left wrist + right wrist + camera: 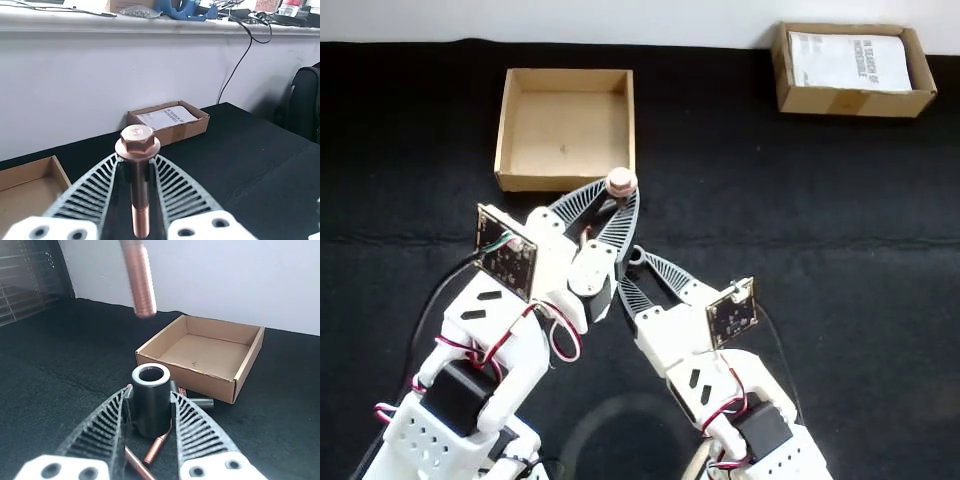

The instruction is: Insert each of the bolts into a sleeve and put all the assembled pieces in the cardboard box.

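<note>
Left gripper (137, 159) grips the bolt (138, 190) upright; right gripper (150, 390) grips the sleeve (150, 410), bore up. In the high view the bolt sits at 12 o'clock of the bore: lowered so, it likely strikes the rim

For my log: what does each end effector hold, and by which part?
Left end effector: bolt, by the shank under its head. Right end effector: sleeve, by its sides.

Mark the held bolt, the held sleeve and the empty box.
bolt (137, 144): left wrist view, hex head.
sleeve (150, 407): right wrist view, side wall.
box (545, 182): high view, wall nearest the arms.
</note>
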`<state>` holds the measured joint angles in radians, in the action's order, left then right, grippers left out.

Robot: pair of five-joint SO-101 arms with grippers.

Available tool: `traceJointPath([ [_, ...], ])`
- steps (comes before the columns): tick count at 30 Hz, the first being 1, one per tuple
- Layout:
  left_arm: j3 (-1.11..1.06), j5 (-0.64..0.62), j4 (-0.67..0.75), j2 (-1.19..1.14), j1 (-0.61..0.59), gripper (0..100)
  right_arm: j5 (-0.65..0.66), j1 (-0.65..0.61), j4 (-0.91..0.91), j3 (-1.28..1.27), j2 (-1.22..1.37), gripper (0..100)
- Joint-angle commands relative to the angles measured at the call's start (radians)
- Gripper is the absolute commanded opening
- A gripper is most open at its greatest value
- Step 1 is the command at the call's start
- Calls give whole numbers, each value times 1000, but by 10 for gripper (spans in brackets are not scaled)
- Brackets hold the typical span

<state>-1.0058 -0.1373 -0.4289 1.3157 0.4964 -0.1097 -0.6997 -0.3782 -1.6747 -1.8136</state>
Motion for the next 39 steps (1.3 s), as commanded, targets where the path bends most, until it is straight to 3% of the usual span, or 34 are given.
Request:
traceJointPath([
  [1,-18,3,26,1,15,9,-5,-10,1,-128,-12,7],
  [13,-33,2,6,1,91,9,-5,-10,1,-128,-12,7],
  [29,-39,8,-52,7,82,9,-3,33,-2,-130,-15,7],
  [35,-67,9,-38,1,82,9,-3,33,-2,-130,-12,7],
  [39,-131,9,44,1,56,9,-3,28,-4,-130,-12,7],
])
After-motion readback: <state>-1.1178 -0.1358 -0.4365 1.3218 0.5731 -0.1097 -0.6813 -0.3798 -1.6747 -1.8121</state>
